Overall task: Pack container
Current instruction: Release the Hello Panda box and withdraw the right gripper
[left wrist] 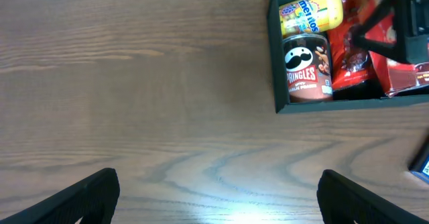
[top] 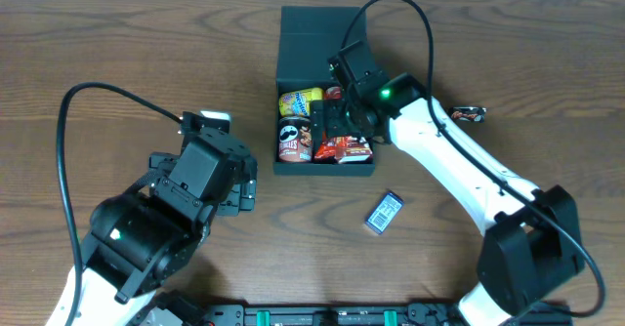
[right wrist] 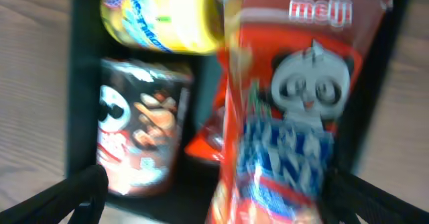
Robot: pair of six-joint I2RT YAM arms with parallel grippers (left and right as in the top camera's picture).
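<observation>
The dark container (top: 293,33) stands open at the table's far middle, lid flap folded back. Inside lie a yellow tube (top: 301,100), a Pringles can (top: 294,138) and red packets (top: 344,148). My right gripper (top: 342,121) hovers over the container's right half with its fingers spread wide. In the right wrist view a blurred red Meiji panda packet (right wrist: 295,103) lies between the open fingers (right wrist: 228,197), beside the yellow tube (right wrist: 161,16) and the can (right wrist: 141,137). My left gripper (top: 244,184) is open and empty over bare wood (left wrist: 218,190), left of the container (left wrist: 275,63).
A small blue packet (top: 384,212) lies on the table in front of the container; its corner shows in the left wrist view (left wrist: 422,165). A small dark and red item (top: 469,115) lies to the right, behind the right arm.
</observation>
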